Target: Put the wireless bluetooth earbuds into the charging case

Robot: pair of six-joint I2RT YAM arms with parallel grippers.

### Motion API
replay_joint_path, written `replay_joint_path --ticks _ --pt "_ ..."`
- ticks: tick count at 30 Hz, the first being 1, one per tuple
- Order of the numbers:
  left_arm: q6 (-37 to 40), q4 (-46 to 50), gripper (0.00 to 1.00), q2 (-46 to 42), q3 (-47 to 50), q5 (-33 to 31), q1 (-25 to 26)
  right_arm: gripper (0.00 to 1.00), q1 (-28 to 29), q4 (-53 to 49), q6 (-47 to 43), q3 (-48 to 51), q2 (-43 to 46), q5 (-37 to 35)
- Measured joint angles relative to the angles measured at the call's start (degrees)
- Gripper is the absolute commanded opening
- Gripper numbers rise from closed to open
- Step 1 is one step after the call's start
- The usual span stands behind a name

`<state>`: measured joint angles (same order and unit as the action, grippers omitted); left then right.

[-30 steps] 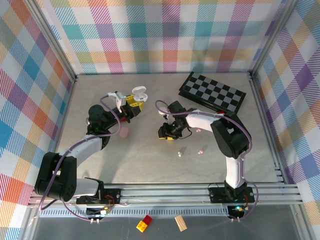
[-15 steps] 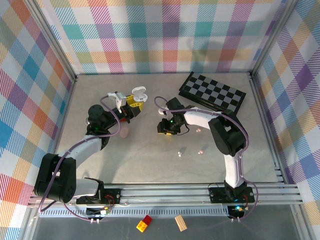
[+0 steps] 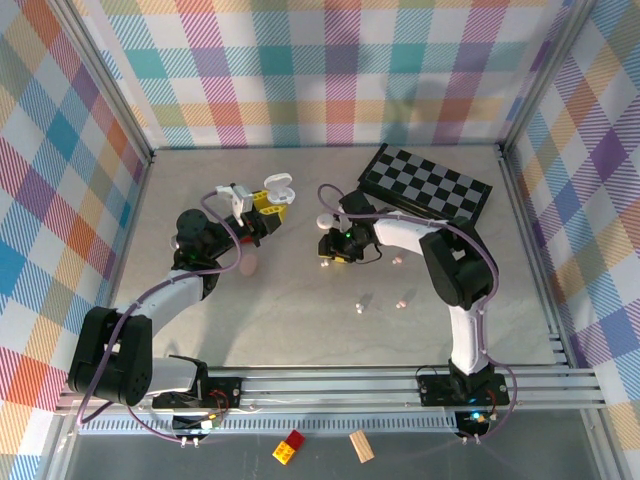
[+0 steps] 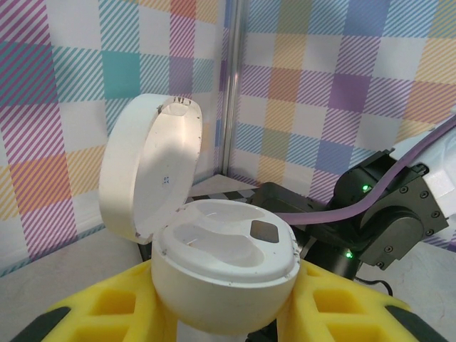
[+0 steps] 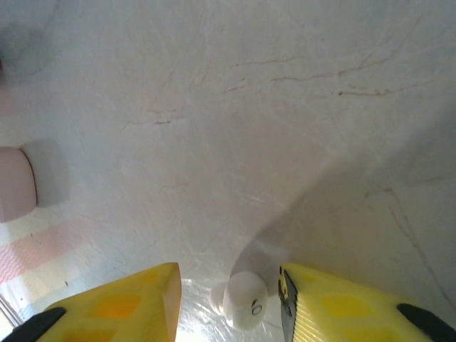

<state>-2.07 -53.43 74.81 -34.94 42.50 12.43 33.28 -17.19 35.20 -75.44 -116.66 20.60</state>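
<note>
My left gripper [image 3: 266, 203] is shut on the white charging case [image 4: 224, 278]. Its lid [image 4: 146, 171] stands open and both moulded wells are bare. In the top view the case [image 3: 277, 187] sits at the back left of the table. My right gripper [image 3: 333, 248] is low over the table near the centre, its jaws apart. In the right wrist view a white earbud [image 5: 246, 303] lies on the table between the yellow fingers [image 5: 335, 299], close to the right one, with a gap to the left one. Other earbuds [image 3: 358, 308] [image 3: 402, 300] lie nearer the front.
A black and white chessboard [image 3: 425, 185] lies at the back right. A pale pink case [image 3: 247, 265] rests on the table below the left gripper, and its edge [image 5: 16, 184] appears at the left of the right wrist view. Checked walls enclose the table.
My right gripper has shifted a little toward the back of the table and its jaws have narrowed slightly. The left arm and the case have not moved.
</note>
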Motion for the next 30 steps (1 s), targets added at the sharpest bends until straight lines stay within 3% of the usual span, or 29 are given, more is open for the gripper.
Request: replay_joint_path --ticks 11,30 --pt "0.2 1.03 0.33 -0.42 0.0 0.0 -0.2 0.32 -0.26 0.02 0.28 0.0 -0.79 2.89" --pt "0.2 0.98 0.33 -0.42 0.0 0.0 -0.22 0.32 -0.22 1.73 0.37 0.22 -0.79 5.86"
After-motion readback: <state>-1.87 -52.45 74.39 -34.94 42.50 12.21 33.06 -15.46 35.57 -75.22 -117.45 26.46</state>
